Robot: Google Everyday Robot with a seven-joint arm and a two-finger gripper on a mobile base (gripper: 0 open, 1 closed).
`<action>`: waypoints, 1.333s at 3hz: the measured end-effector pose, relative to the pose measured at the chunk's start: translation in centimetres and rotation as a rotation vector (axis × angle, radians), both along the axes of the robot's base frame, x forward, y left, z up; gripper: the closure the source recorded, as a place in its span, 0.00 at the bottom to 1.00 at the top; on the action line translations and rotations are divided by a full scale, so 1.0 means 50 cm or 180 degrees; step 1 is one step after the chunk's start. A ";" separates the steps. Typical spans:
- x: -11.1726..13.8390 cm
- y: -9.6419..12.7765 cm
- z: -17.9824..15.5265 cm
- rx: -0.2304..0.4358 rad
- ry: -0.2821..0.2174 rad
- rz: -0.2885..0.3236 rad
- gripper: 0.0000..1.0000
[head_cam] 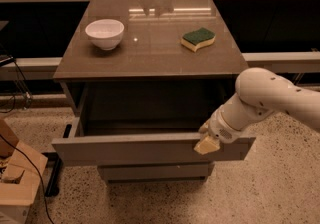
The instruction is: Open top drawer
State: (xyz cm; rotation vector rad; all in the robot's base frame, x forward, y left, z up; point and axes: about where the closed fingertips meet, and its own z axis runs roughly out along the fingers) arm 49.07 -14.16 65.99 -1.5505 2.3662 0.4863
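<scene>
The top drawer [125, 149] of the grey-brown cabinet is pulled far out toward me, and its dark box is open to view. Its flat handleless front runs across the lower middle of the camera view. My gripper [207, 144] hangs on the white arm coming in from the right. It sits at the upper edge of the drawer front, near its right end, with a pale yellow fingertip over the front face. A narrower drawer front [155, 172] shows below, closed.
A white bowl [104, 33] and a green-and-yellow sponge [198, 38] sit on the cabinet top [150, 53]. A cardboard box [17, 180] and a black cable lie on the speckled floor at the left. A low ledge runs behind the cabinet.
</scene>
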 end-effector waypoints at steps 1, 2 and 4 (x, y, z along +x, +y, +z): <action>-0.003 0.000 0.001 -0.0004 0.0006 -0.0010 0.68; -0.093 -0.017 0.000 0.0064 0.0244 -0.0327 0.44; -0.098 -0.012 -0.001 -0.0003 0.0256 -0.0213 0.01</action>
